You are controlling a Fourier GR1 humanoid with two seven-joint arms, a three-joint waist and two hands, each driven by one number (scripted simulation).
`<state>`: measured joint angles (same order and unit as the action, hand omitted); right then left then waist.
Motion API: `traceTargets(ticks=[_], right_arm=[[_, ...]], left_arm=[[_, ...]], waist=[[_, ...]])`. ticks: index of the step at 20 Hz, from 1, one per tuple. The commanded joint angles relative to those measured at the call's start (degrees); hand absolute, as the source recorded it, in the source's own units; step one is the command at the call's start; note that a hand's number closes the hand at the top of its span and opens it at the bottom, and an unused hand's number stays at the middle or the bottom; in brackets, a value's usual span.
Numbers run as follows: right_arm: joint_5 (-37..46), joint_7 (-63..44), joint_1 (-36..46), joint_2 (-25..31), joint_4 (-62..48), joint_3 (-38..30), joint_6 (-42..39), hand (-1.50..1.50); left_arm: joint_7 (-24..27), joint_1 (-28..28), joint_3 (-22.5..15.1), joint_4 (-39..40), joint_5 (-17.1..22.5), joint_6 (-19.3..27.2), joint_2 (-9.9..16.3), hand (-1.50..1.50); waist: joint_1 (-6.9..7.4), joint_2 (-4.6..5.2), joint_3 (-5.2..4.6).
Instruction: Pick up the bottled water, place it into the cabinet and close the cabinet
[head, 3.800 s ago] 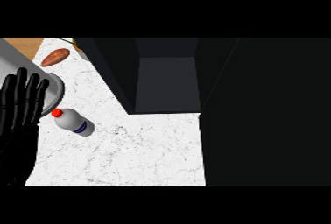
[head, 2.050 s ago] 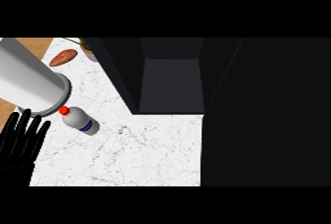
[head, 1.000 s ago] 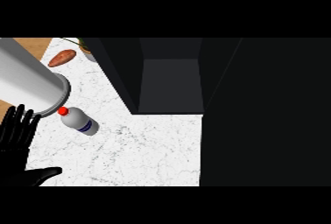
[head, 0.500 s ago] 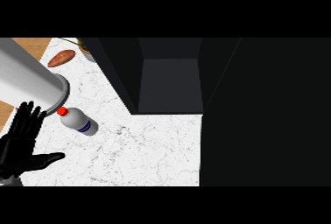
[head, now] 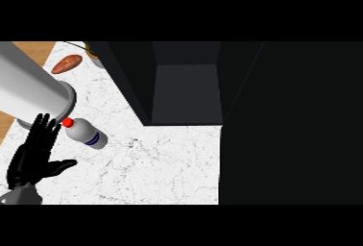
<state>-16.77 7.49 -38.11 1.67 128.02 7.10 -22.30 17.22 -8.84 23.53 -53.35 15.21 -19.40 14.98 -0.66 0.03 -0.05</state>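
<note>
The water bottle (head: 87, 135) stands upright on the white marble counter (head: 156, 168). It is white with a red cap and a blue label. My left hand (head: 34, 159) is at the lower left, just left of the bottle. Its fingers are straight and point up, the thumb spreads toward the right, and the fingertips (head: 47, 122) reach level with the cap; nothing is held. The dark cabinet (head: 188, 93) stands open at the back, its inside bare. My right hand does not show.
A large grey cylinder (head: 28, 91) reaches in from the upper left and ends right by the bottle's cap. An orange vegetable (head: 66, 63) lies at the back left near a wooden surface (head: 42, 47). A tall dark panel (head: 291, 122) fills the right side.
My left hand has risen from the lower-left corner toward the bottle, with its thumb spread out. The bottle has stayed in place.
</note>
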Motion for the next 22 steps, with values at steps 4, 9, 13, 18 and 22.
traceTargets(ticks=[4,9,13,18,22], right_arm=[[0.4,1.9,-2.9,0.4,-0.3,0.1,-1.8,-1.5],[-2.0,-2.7,-0.3,1.0,3.0,-1.7,0.1,-1.5],[0.1,1.3,-2.4,0.9,0.8,0.2,-2.9,-1.5],[3.0,0.2,0.0,-1.3,-0.6,2.9,-0.5,-1.5],[3.4,1.3,2.5,-1.6,-2.2,2.1,1.6,-1.5]], left_arm=[[7.6,-4.8,0.1,15.9,-1.3,-2.3,0.6,-1.5],[15.3,-9.8,0.8,27.6,-3.1,-4.5,4.0,-1.5],[18.1,-16.2,0.3,34.2,-4.6,-3.0,3.0,-1.5],[23.2,-15.4,0.4,40.8,-5.4,-5.8,3.3,-1.5],[21.2,-17.3,1.5,42.2,-3.7,-9.9,5.6,-1.5]], waist=[[-0.28,0.01,0.0],[-0.28,0.12,-0.04],[-1.11,0.25,-0.09],[-1.01,0.43,-0.15],[-0.71,0.31,-0.1]])
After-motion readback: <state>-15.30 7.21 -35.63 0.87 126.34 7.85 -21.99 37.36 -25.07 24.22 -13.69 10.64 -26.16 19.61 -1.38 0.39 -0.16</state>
